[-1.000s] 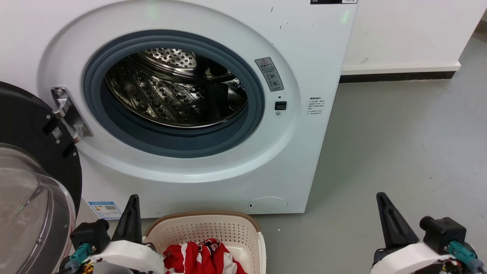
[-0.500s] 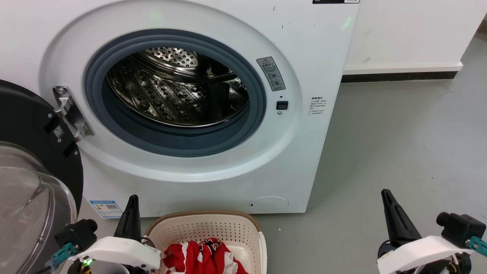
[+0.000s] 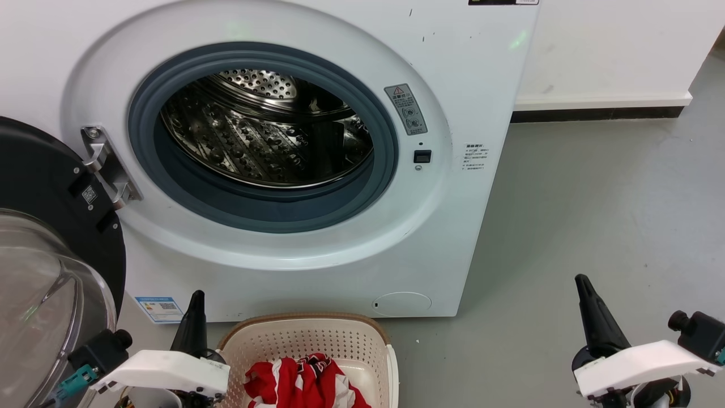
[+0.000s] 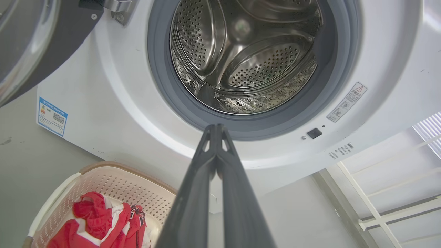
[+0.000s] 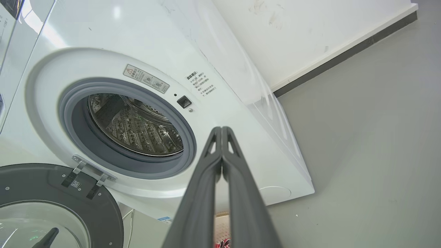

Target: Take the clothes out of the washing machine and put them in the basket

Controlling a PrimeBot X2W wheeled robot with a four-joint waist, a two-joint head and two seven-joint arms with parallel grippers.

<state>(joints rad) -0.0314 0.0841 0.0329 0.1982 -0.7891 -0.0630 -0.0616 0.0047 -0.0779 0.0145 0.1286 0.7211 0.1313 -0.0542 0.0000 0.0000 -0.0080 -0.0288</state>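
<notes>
1. The clothes point(image 3: 303, 382), a single red garment with white stripes, lie crumpled inside the basket point(image 3: 317, 335) at 6 o'clock in the head view, just in front of the washing machine point(image 3: 470, 85).
2. The drum point(image 3: 266, 136) looks bare steel. Its lowest front part is hidden behind the rubber rim point(image 3: 266, 212), so I judge it empty rather than know it.
3. The door point(image 3: 56, 187) hangs open at 9 o'clock.
4. The left pincer point(image 3: 196, 296), at 7 o'clock beside the basket, is clenched on nothing, its fingers pressed together.
5. The right pincer point(image 3: 581, 280), at 4 o'clock over the floor point(image 3: 595, 187), is likewise clenched and empty, well apart from the basket.
6. The garment should handle as soft, limp and light. It will drape and stretch rather than lift as one piece, and smooth jersey cloth may slip.
7. If it needs moving, pinch a raised fold near the top of the heap, not a flat single layer.
8. The task looks essentially finished.
</notes>
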